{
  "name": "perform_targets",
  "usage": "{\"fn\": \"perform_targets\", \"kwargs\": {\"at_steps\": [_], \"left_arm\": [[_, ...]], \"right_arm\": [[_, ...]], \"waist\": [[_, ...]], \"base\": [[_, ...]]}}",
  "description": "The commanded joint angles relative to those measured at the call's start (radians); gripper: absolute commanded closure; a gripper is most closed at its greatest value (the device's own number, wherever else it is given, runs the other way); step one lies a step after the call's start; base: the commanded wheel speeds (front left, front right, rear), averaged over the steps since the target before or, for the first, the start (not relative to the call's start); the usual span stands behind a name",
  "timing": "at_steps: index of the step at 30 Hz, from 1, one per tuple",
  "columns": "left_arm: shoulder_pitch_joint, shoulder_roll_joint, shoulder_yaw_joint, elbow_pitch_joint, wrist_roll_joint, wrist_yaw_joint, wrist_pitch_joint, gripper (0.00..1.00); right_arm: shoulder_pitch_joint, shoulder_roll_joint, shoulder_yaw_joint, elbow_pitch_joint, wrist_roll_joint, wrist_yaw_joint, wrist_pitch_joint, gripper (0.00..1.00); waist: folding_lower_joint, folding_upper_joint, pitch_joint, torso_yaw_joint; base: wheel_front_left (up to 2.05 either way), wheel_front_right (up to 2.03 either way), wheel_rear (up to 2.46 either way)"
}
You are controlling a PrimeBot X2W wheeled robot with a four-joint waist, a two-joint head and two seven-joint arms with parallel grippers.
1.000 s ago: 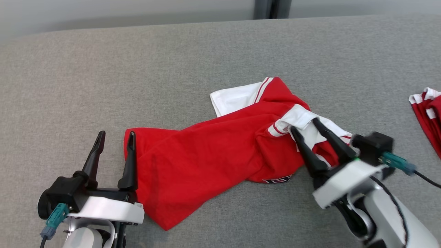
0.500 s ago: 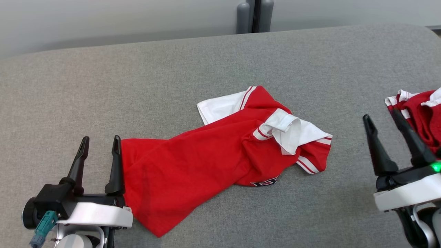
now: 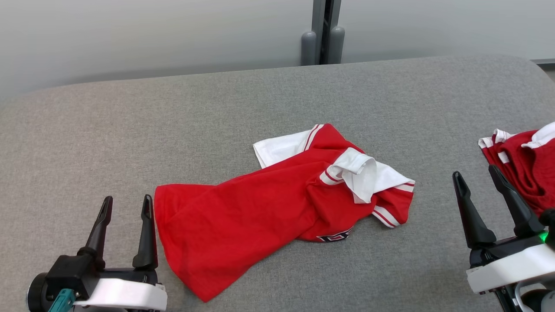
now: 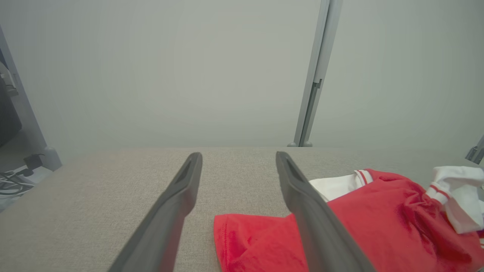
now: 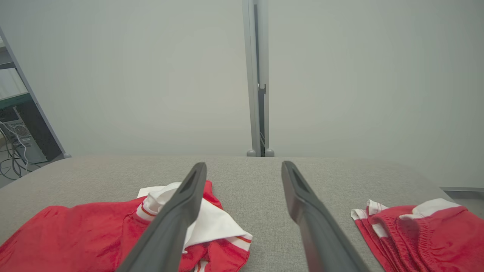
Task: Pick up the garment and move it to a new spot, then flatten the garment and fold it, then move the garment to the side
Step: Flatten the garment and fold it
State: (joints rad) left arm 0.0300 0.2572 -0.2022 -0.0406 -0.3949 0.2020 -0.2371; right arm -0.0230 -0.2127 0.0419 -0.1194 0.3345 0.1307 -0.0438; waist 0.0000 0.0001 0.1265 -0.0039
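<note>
Red garment [image 3: 243,216] with white, red-striped sleeves, lying loosely crumpled near the middle of the grey table [image 3: 173,117], neither flat nor folded. Long axis on a slant in the head view: plain red hem end low and toward the robot's left, sleeved end higher and toward the right, so pointing from near-left to far-right. One white sleeve sticking out toward the far side, another bunched on top at the right end; a bit of dark lettering peeking from under the near edge. Left hand [image 3: 127,199] just beside the hem end, fingers spread wide, holding nothing; contact with the cloth impossible to tell. Right hand [image 3: 475,172] well apart from the sleeved end, likewise wide open and empty, close by a second red-and-white garment [image 3: 524,169] at the table's right edge. Beyond, a pale wall with a grey post [image 3: 323,32].
</note>
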Motion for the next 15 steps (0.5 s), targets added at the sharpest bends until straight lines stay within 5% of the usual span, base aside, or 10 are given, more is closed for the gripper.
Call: {"fn": "perform_targets", "kwargs": {"at_steps": [1,15], "left_arm": [[0.002,0.006,-0.001,-0.007,0.007,0.006,0.005,0.0],[0.023,-0.001,-0.028,-0.02,0.003,0.006,0.016,0.0]], "right_arm": [[0.01,0.001,-0.006,-0.008,-0.003,0.0,0.006,0.0],[0.008,0.003,-0.01,-0.01,0.004,0.0,0.024,0.0]], "waist": [[0.0,-0.0001,-0.001,0.004],[0.0,-0.0001,0.001,0.016]], "base": [[0.0,0.0,0.0],[0.0,0.0,0.0]]}}
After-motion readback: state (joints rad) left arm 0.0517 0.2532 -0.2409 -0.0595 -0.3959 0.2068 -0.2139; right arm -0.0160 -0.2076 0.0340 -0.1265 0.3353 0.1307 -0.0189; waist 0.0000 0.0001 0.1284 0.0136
